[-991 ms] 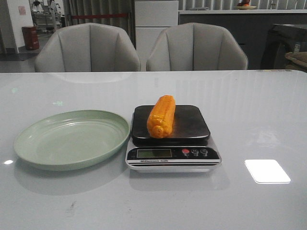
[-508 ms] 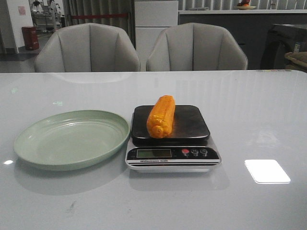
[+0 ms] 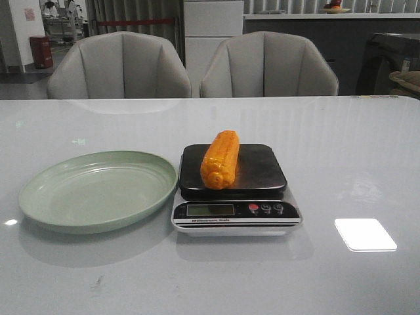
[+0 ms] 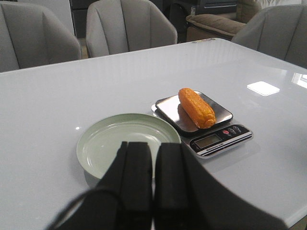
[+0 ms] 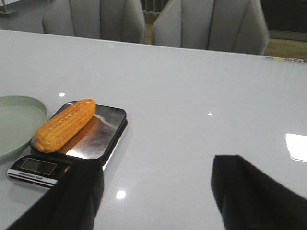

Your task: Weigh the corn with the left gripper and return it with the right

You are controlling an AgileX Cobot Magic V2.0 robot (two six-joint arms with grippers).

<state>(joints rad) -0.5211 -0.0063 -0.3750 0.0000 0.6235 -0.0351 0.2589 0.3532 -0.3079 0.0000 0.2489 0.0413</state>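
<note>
The orange-yellow corn lies lengthwise on the dark platform of the kitchen scale. It also shows in the left wrist view and the right wrist view. The pale green plate sits empty left of the scale. My left gripper is shut and empty, held back over the near side of the plate. My right gripper is wide open and empty, to the right of the scale above bare table. Neither arm shows in the front view.
The white table carries only the plate and scale. A bright light reflection lies at the right front. Two grey chairs stand behind the far edge.
</note>
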